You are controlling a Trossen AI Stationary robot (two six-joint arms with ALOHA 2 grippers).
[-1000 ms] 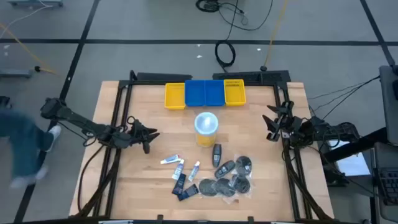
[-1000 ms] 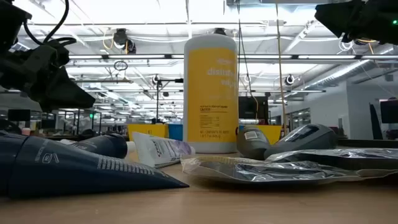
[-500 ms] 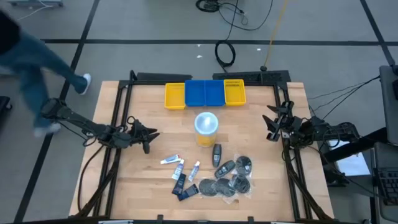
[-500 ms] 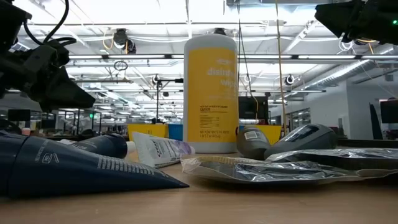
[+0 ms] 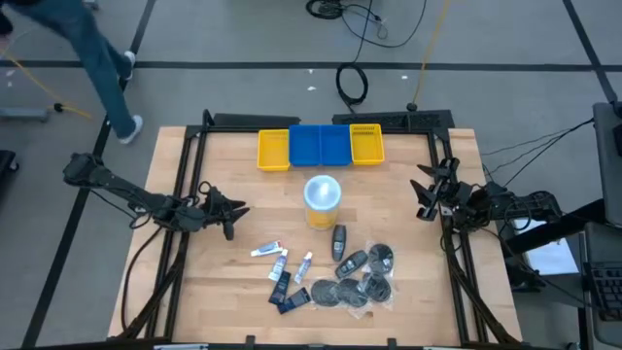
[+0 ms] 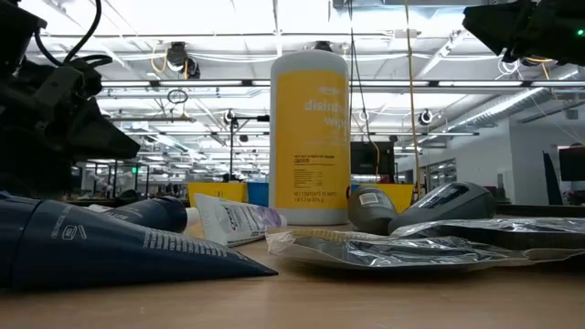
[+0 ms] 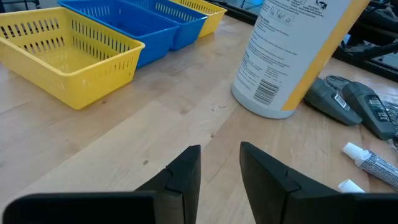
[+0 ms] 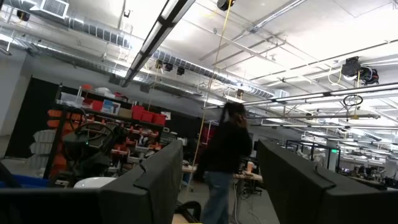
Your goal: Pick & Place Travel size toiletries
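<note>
The travel size toiletries (image 5: 330,272) lie in a loose heap on the wooden table (image 5: 243,292), toward six o'clock from the tall yellow canister of wipes that stands near the middle. On the nine o'clock side of the heap are small white tubes (image 5: 265,250) and dark navy sachets (image 5: 282,288); on the three o'clock side sit dark mini bottles (image 5: 339,241) and round grey packets (image 5: 372,284), some overlapping. Nothing is touching them.

The left gripper (image 5: 233,216) hangs over the table's nine o'clock edge, pointing in toward the canister, well apart from the heap. Its wrist camera shows its fingers (image 7: 186,177) parted with a narrow gap and nothing between them. The right gripper (image 5: 424,194) waits at the three o'clock edge, raised, its fingers (image 8: 152,180) spread wide and empty, aimed out at the room.

At twelve o'clock a row of bins lines the far edge: a yellow bin (image 5: 273,149), two blue bins (image 5: 320,144), then another yellow one (image 5: 366,144).

A person (image 5: 92,53) is walking on the floor beyond the table's ten o'clock corner.
</note>
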